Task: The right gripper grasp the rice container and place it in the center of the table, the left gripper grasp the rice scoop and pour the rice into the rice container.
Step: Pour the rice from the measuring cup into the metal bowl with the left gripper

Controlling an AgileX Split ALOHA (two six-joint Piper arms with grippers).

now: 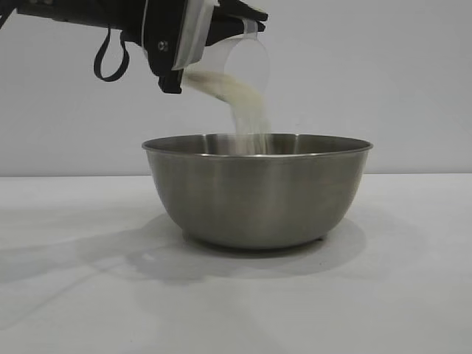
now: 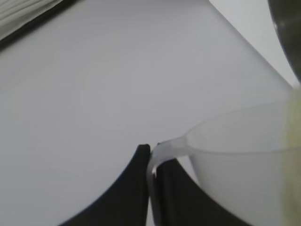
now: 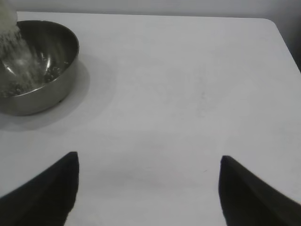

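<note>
Up at the left of the exterior view, the left hand (image 1: 193, 46) reaches in level from the edge of the picture, a loop of black cable (image 1: 110, 57) hanging beneath its arm. Its fingers are clenched on the thin loop handle of the rice scoop (image 1: 234, 63); the left wrist view shows that handle pinched tight between the two black fingers (image 2: 176, 197). The clear cup is tipped over on its side, its mouth turned downward above the rice container (image 1: 258, 192).

From the lowered lip, the rice (image 1: 247, 103) runs out in a pale stream that falls inside the steel rim, toward the bowl's left of centre. The right wrist view shows the falling grains landing on the bowl's inner wall and a thin scatter gathered on the bottom.

The rice container stands upright on the white surface (image 1: 413, 295), around the middle of the exterior view, with its shadow spread out on the left.

Further right, the right hand (image 3: 149, 188) hovers over bare surface well apart from the bowl, its two dark fingers spread wide and gripping nothing.
</note>
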